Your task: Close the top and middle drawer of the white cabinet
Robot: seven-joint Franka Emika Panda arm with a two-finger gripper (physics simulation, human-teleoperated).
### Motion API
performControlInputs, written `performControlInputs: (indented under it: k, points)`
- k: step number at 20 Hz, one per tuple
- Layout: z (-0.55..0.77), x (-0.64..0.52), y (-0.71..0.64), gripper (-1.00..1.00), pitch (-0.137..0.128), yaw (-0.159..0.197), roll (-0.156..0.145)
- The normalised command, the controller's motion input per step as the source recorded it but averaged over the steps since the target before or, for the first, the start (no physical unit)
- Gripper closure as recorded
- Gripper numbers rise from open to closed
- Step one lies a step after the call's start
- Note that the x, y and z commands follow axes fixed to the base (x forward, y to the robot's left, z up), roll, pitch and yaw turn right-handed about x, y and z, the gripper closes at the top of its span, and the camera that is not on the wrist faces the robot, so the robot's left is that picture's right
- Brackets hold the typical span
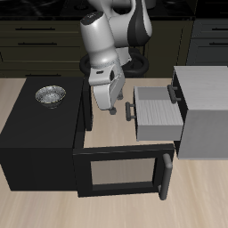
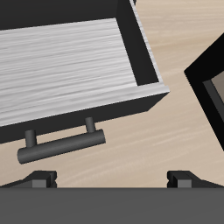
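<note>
The white cabinet [image 1: 207, 107] sits on the tabletop [image 1: 151, 209], beside the black box; one drawer [image 1: 158, 114] is pulled far out toward the black box, w/ its grey inside showing. It's not the top one; another drawer, closed, can be made out above it by its dark handle. In the wrist view the open drawer [image 2: 66, 66] shows a pale striped floor and dark walls; its dark bar handle [image 2: 59, 147] sticks out from the front.

The gripper [image 1: 117, 107] hangs just by the drawer's front, near the handle, not touching it; the fingers [image 2: 38, 180] are spread wide, w/ nothing btwn them.

The black box [image 1: 40, 129] has its door [image 1: 120, 172] swung open; the door has a glass window and a long dark handle [image 1: 166, 178]. A metal bowl [image 1: 51, 94] rests on top of the black box. Dark wall cabinets [image 1: 36, 40] run along the back.
</note>
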Motion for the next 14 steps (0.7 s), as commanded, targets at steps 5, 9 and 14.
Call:
performControlInputs:
  k: [5, 9, 14]
  points:
    - [-0.12, 0.04, -0.13, -1.00, 0.010, -0.011, -0.021]
    - [-0.17, 0.03, -0.05, -1.00, 0.025, 0.008, -0.009]
    - [-0.15, -0.01, 0.07, -1.00, 0.019, -0.008, 0.022]
